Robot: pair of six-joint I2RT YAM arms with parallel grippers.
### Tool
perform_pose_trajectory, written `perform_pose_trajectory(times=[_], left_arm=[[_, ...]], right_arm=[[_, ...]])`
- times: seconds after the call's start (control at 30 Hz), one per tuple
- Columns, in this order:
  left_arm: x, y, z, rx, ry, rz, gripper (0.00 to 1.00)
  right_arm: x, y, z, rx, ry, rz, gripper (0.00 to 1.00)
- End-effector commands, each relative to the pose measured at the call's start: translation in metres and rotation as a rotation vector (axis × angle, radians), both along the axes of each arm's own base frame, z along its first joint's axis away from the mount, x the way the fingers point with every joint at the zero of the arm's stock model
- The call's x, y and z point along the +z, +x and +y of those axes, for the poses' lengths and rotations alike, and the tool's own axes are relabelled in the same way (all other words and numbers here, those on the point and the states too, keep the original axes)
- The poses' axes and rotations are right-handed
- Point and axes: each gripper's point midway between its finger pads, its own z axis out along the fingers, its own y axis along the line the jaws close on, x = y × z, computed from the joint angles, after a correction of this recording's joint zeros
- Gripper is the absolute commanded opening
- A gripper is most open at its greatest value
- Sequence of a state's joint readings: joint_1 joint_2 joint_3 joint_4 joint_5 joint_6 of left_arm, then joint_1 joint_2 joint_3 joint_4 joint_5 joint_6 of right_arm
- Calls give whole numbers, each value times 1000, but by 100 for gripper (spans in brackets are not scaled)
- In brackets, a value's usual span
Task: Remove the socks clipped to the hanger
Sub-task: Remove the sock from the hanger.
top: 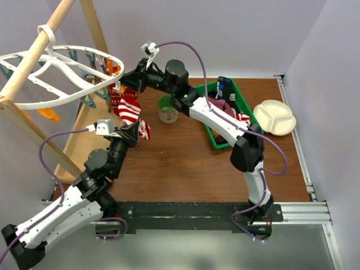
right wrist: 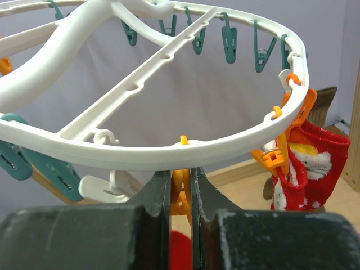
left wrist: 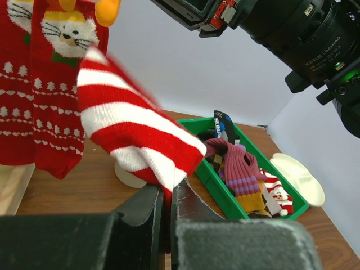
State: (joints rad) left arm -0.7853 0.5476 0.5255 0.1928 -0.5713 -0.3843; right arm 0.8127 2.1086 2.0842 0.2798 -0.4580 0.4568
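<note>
1. Closest in, the left gripper is seen shut on the toe end of a red-and-white striped sock. The sock is blurred and no clip is seen on it, so whether it has been pulled free cannot be told.
2. Beyond it the brown wooden table is seen, with a small cup standing near the middle.
3. To the right of the cup, a green plastic bin is found already holding several socks, among them a ribbed purple and tan one. Part of the task is therefore judged to be done.
4. Farther back, the right gripper is raised to the rim of the hanger. Its jaws are pressed nearly together on an orange clip, apparently to squeeze it open.
5. Two red knitted socks, patterned with white cat faces, trees and hearts, are seen hanging from orange clips at the hanger's rim. These are what is judged left to remove.
6. The hanger itself is a smooth white plastic oval with curved inner ribs. Many teal clips dangle from it with nothing in them.
7. Farthest back, the hanger is carried by a frame of pale round wooden poles.
</note>
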Motion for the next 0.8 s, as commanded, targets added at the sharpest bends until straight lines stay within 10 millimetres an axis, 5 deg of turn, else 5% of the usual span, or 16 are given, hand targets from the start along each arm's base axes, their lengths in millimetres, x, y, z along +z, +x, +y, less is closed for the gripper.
perform_pose_trajectory(times=[0.0,0.2,0.3,0.33,0.43,0.77], left_arm=[[2,-2,0,-11,-35,0,0],[-5,-4,1,-17,-44,14,0],[-4,-4,1,-15,-44,12,0],[-5,-4,1,-17,-43,13,0],[-5,-4,0,-18,-42,14,0],[-5,-5,-4,-38,-39,15,0]], right_arm=[[43,-17,-3,26,92,-59,0],[42,-19,-3,26,84,-62,5],[42,-20,-5,19,81,-62,34],[42,-19,-6,13,81,-61,51],[42,-21,-12,-6,76,-61,67],[28,-22,-40,-123,29,-26,82]])
